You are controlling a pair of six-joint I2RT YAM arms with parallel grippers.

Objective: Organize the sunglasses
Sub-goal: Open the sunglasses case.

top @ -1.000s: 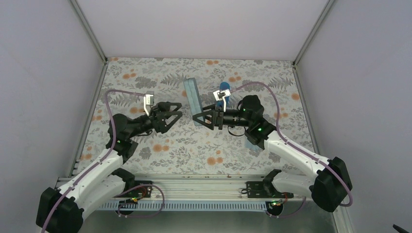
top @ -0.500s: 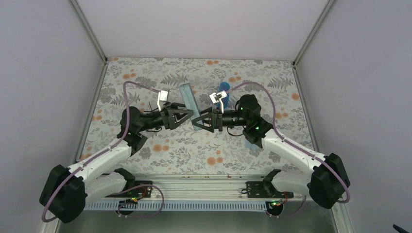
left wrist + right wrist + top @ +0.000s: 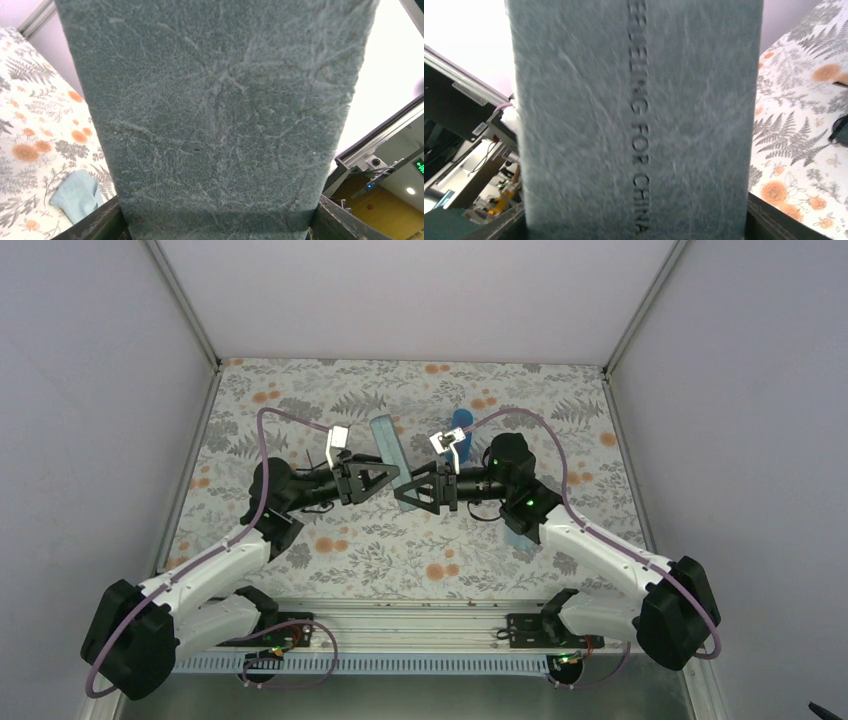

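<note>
Overhead, the left gripper [image 3: 393, 476] and the right gripper [image 3: 401, 492] met tip to tip above the middle of the flowered table [image 3: 400, 550], and what sat between both pairs of jaws was a grey case [image 3: 386, 440], not the sunglasses. The case stood on end, tilted, its far end sticking out beyond the grippers. From the right wrist the case filled nearly the whole view, its stamped lettering running lengthwise, with a dark finger [image 3: 774, 221] by each long edge, and those jaws were opening around its width. From the left wrist the plain side of the same case filled the view, and the fingers [image 3: 97, 223] lay flush on both edges, clamped on it. Neither pair of sunglasses could be made out. A dark shape [image 3: 840, 131] lay on the table at the right border of the right wrist view, cut off and too little to name. A light blue cloth [image 3: 77, 196] lay on the table, and a blue case [image 3: 461, 422] lay beyond the right wrist, partly covered by it.
</note>
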